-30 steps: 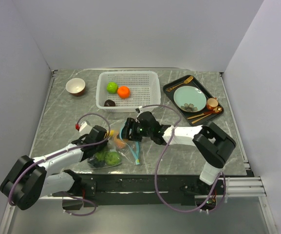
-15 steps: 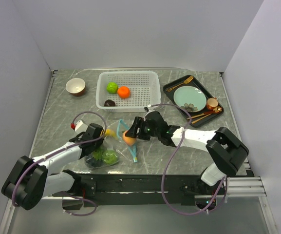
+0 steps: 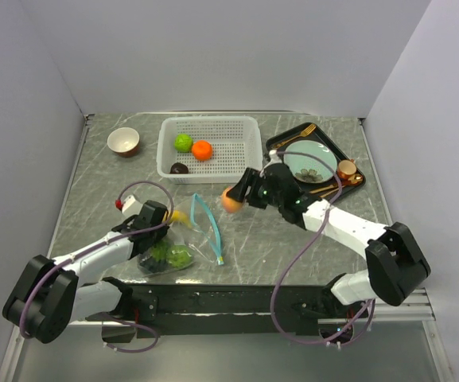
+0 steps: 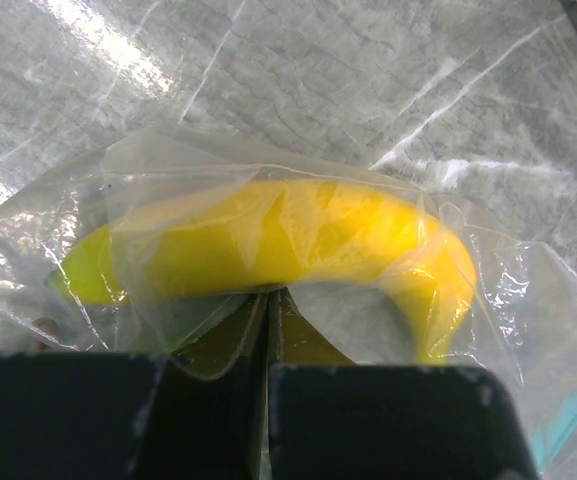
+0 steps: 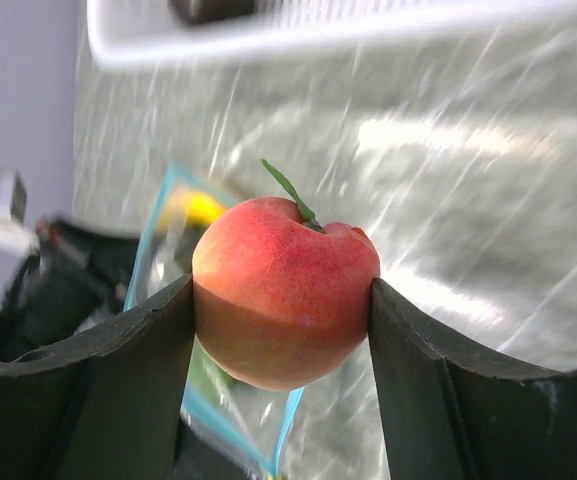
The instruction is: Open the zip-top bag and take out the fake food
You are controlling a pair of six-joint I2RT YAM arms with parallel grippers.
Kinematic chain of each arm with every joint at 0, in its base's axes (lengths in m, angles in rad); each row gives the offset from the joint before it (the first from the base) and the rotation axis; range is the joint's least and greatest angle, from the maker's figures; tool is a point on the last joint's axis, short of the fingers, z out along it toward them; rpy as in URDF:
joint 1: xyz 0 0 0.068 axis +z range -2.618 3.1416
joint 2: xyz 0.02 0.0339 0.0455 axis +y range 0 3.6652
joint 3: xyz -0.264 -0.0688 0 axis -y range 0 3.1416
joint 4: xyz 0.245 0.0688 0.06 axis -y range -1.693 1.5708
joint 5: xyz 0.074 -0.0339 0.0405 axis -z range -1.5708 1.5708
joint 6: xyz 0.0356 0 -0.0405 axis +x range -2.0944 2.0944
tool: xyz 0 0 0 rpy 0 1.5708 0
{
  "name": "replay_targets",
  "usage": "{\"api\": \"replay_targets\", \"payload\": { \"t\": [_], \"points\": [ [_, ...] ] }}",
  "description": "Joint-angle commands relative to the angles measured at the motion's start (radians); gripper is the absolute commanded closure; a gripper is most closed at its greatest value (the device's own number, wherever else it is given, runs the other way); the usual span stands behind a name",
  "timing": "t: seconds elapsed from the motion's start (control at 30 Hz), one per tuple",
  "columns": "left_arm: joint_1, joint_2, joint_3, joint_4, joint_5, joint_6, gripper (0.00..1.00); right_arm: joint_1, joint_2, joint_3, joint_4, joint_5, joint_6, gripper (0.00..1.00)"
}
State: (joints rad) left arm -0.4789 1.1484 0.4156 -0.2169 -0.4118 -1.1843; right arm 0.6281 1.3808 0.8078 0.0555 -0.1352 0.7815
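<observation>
Pinching the zip-top bag [image 4: 198, 180] in the left gripper [image 4: 268, 390], likely anchoring it; clamping the peach [image 3: 231, 200] in the right gripper [image 5: 284, 310], holding it clear of the bag.

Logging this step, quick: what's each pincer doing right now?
Left pincer: closed, pinching the plastic of the zip-top bag.
Right pincer: closed on the peach.
</observation>
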Motion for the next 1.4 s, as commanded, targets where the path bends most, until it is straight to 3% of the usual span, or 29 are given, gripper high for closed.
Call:
{"api": "replay_targets", "payload": {
  "t": [0.0,0.23,0.3,0.43,0.57,0.77,0.9,0.97,1.0,1.03,1.1,1.2,1.37],
  "points": [
    [0.006,-0.024,0.031,-0.003,0.024,0.052,0.91,-0.068,0.024,0.157,-0.049,0.065,-0.089,0.59],
    [0.006,-0.033,0.060,-0.004,0.065,0.089,0.89,-0.165,0.211,0.362,-0.040,0.072,-0.109,0.59],
    [0.006,-0.033,0.072,-0.007,0.073,0.098,0.88,-0.172,0.282,0.436,-0.045,0.077,-0.116,0.52],
    [0.006,-0.050,0.097,-0.009,0.100,0.124,0.80,-0.188,0.383,0.537,-0.042,0.039,-0.128,0.25],
    [0.006,-0.075,0.129,-0.038,0.108,0.150,0.73,-0.189,0.434,0.643,-0.095,0.017,-0.145,0.15],
    [0.006,-0.142,0.137,-0.085,0.122,0.137,0.55,-0.188,0.353,0.621,-0.143,0.012,-0.163,0.07],
    [0.006,-0.188,0.121,-0.104,0.123,0.117,0.57,-0.173,0.262,0.509,-0.171,-0.001,-0.145,0.14],
    [0.006,-0.202,0.111,-0.119,0.116,0.101,0.60,-0.156,0.201,0.397,-0.151,-0.018,-0.139,0.28],
    [0.006,-0.211,0.108,-0.121,0.117,0.101,0.63,-0.134,0.181,0.355,-0.128,-0.024,-0.127,0.43],
    [0.006,-0.216,0.104,-0.128,0.119,0.089,0.66,-0.124,0.147,0.273,-0.105,-0.053,-0.119,0.51],
    [0.006,-0.222,0.098,-0.136,0.114,0.077,0.73,-0.087,0.124,0.159,-0.021,-0.093,-0.090,0.63],
    [0.006,-0.230,0.089,-0.151,0.110,0.052,0.83,-0.012,0.124,0.097,0.044,-0.133,-0.080,0.64],
    [0.006,-0.263,0.081,-0.200,0.145,0.041,0.85,0.061,0.230,0.074,0.154,-0.256,-0.042,0.66]
  ]
}}
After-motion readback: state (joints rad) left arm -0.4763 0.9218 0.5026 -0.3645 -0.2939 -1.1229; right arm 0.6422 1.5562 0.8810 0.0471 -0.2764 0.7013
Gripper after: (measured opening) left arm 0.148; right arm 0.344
